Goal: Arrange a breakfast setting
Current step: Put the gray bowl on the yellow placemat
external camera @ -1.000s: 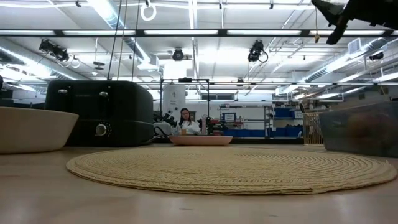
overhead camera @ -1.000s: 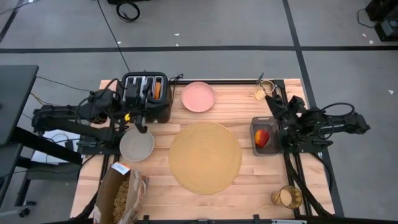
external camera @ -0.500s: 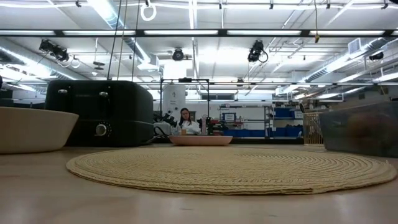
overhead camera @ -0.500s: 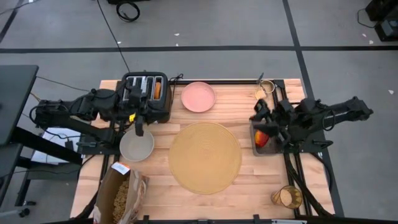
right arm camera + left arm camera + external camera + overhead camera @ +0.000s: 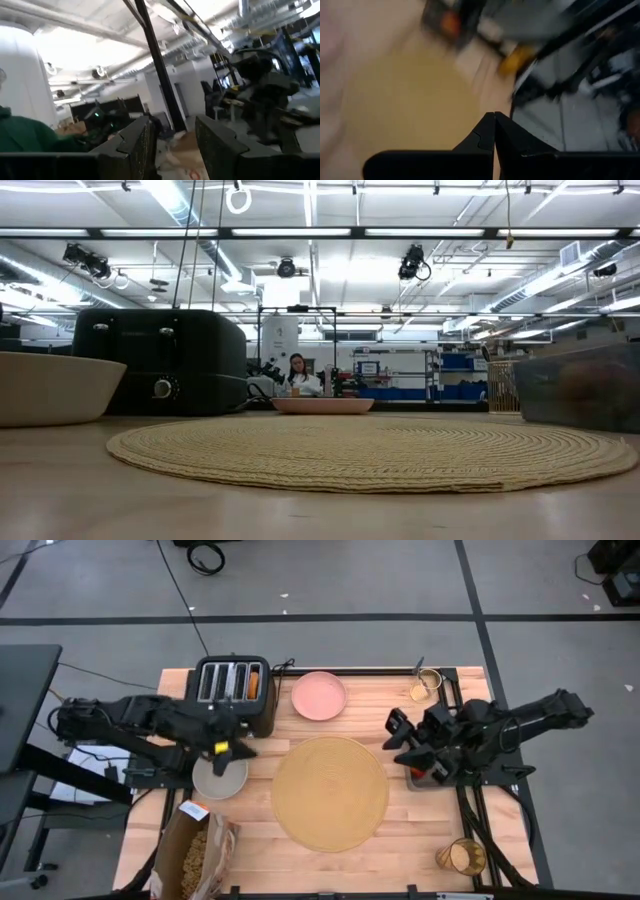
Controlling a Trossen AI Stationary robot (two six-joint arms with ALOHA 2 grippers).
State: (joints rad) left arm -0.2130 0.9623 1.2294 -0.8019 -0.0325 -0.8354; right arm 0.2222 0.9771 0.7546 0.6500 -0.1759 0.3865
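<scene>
The tan placemat (image 5: 330,793) lies mid-table, also seen in the low view (image 5: 370,450). The grey-green bowl (image 5: 218,780) stands to its left, and the pink plate (image 5: 319,695) at the far edge. The toast round (image 5: 254,685) sticks up from a slot of the black toaster (image 5: 235,690). The amber tumbler (image 5: 462,857) stands near right. My left gripper (image 5: 243,750) hangs shut over the bowl's far rim (image 5: 494,131). My right gripper (image 5: 393,732) is open and empty (image 5: 172,142), raised above the table right of the placemat. The apple is mostly hidden under my right arm.
A dark bin (image 5: 424,774) at the right edge sits mostly under my right arm. A small clear cup (image 5: 428,683) with a metal piece in it stands far right. A brown paper bag (image 5: 195,850) lies near left.
My right gripper has risen from beyond the bin and swung toward the table's left, tipping upward; its arm now mostly covers the apple, which showed in the bin before. My left gripper has tipped from pointing down to slanting toward the right, staying shut over the bowl.
</scene>
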